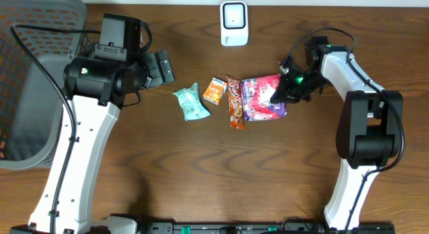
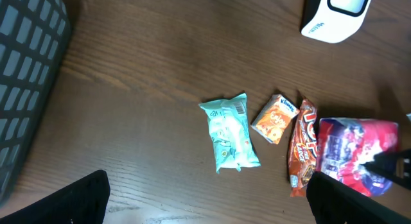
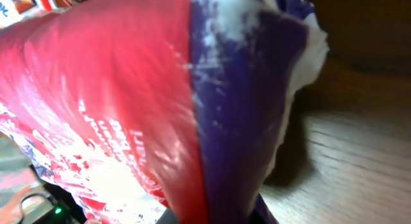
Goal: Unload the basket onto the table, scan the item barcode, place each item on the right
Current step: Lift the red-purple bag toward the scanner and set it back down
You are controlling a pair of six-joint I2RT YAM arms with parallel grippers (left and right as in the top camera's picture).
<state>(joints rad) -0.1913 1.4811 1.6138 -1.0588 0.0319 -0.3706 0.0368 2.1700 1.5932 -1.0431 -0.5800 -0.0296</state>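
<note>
Dark wood-grain surface (image 1: 201, 167) lies under everything you see. A grey basket (image 1: 33, 80) is cut off at the left edge of the overhead view, and a white scanner (image 1: 234, 23) stands at the far edge.

Your right wrist view tells you little. The red and purple bag (image 3: 160, 102) fills almost the whole frame, its print is too blurred to read, and the fingers are hidden behind it. In the left wrist view the scanner is cropped by the top edge, and the bag's lower corner sits behind a dark finger (image 2: 359, 198).

From above, your right hand (image 1: 281, 93) is at the bag's right edge with its jaws closed tight on the plastic. You cannot tell from there whether the bag is clear of the surface. The bag is the right-hand end of a row. An orange-brown bar wrapper (image 1: 234, 101) touches its left side, then come a small orange packet (image 1: 214, 90) and a teal packet (image 1: 191, 102). The scanner is well apart from the bag, toward the far edge.

Your left hand (image 1: 161, 66) hangs near the basket, left of the teal packet and apart from it. Its jaws are spread wide and grip nothing.
</note>
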